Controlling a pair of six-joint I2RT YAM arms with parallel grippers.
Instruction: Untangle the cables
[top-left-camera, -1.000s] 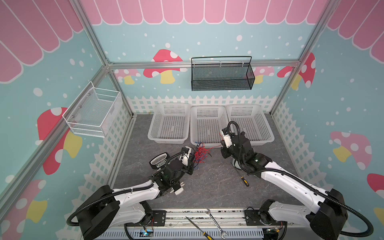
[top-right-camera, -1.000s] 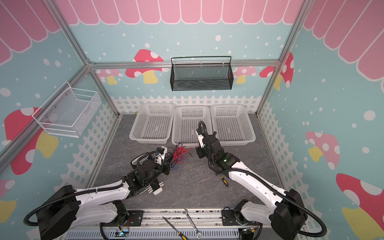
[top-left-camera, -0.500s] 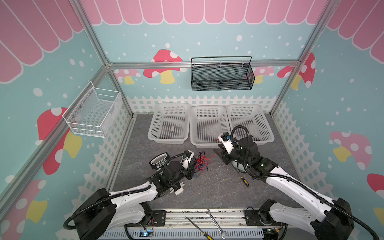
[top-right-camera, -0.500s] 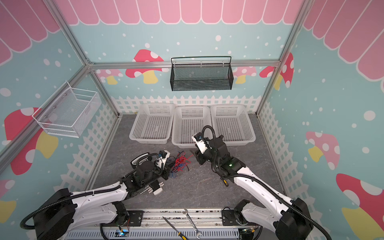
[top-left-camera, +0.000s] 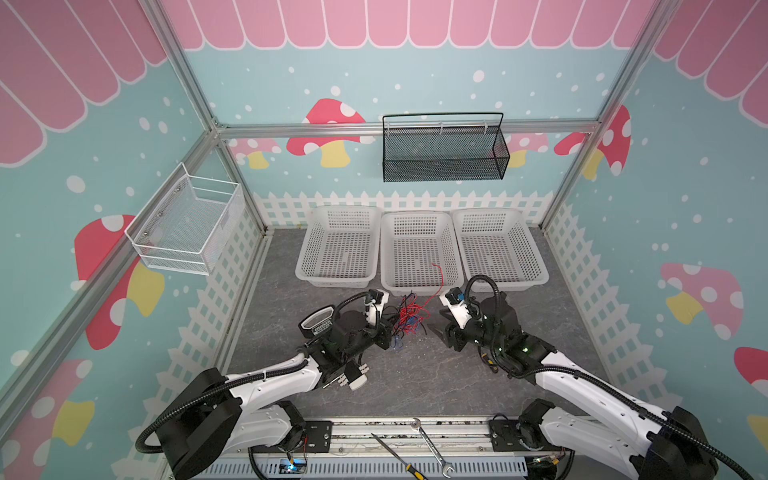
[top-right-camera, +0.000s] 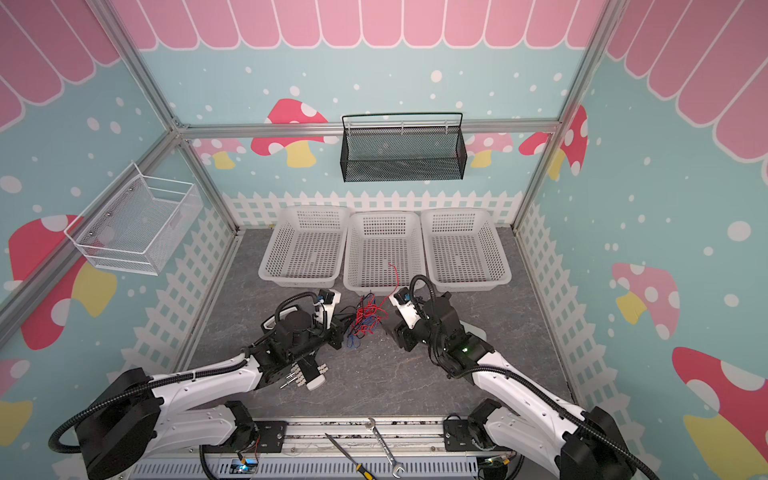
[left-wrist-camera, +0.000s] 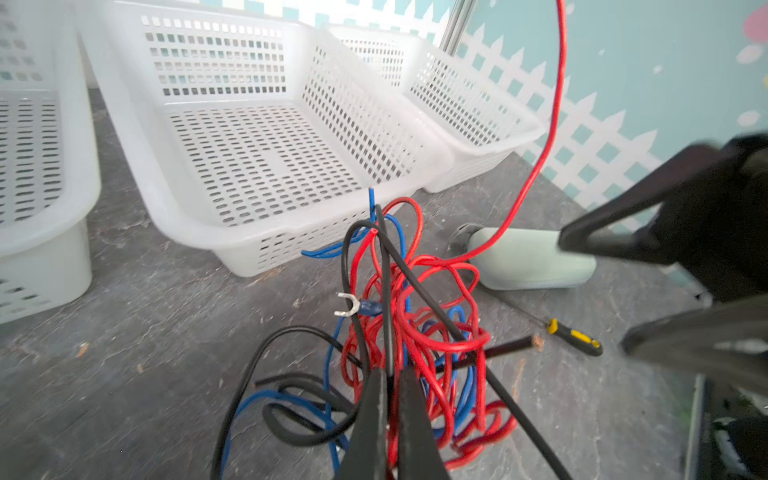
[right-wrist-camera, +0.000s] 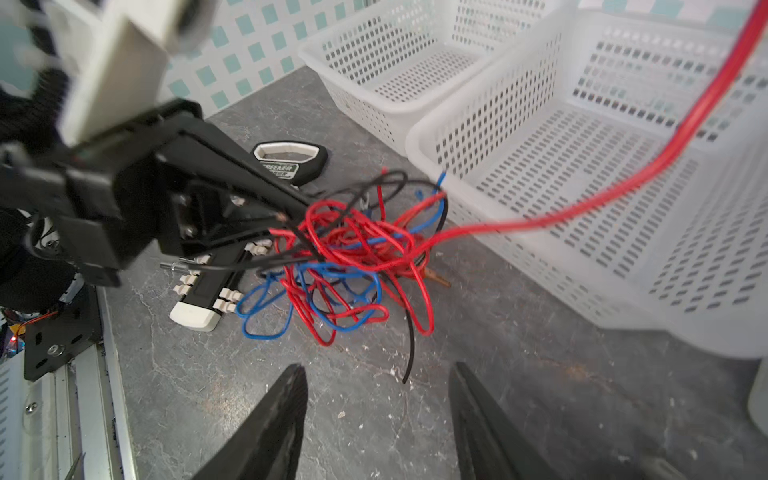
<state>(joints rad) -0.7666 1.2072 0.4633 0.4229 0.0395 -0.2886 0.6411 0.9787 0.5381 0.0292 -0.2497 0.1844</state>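
Note:
The cables (top-left-camera: 409, 318) (top-right-camera: 368, 316) are a tangle of thin red, blue and black wires held up above the grey floor, just in front of the middle white basket (top-left-camera: 419, 286). My left gripper (top-left-camera: 390, 328) (left-wrist-camera: 390, 372) is shut on the tangle from its left, and a black strand (left-wrist-camera: 388, 291) runs up from between its fingers. One red strand (top-left-camera: 438, 276) (right-wrist-camera: 623, 199) arcs up out of the tangle, and its end lies over the middle basket. My right gripper (top-left-camera: 444, 330) (right-wrist-camera: 378, 370) stands open to the right of the cables (right-wrist-camera: 353, 253), nothing between its fingers.
Three white baskets stand in a row at the back, left (top-left-camera: 338, 278) and right (top-left-camera: 498, 282) of the middle one. A black tape-like case (right-wrist-camera: 291, 160), a terminal block (right-wrist-camera: 203, 291), a pale box (left-wrist-camera: 536, 259) and a yellow-handled screwdriver (left-wrist-camera: 573, 334) lie around the tangle.
My right gripper has opened, letting go of the red strand, and has come down from beside the middle basket to the right of the tangle. The left gripper has barely moved.

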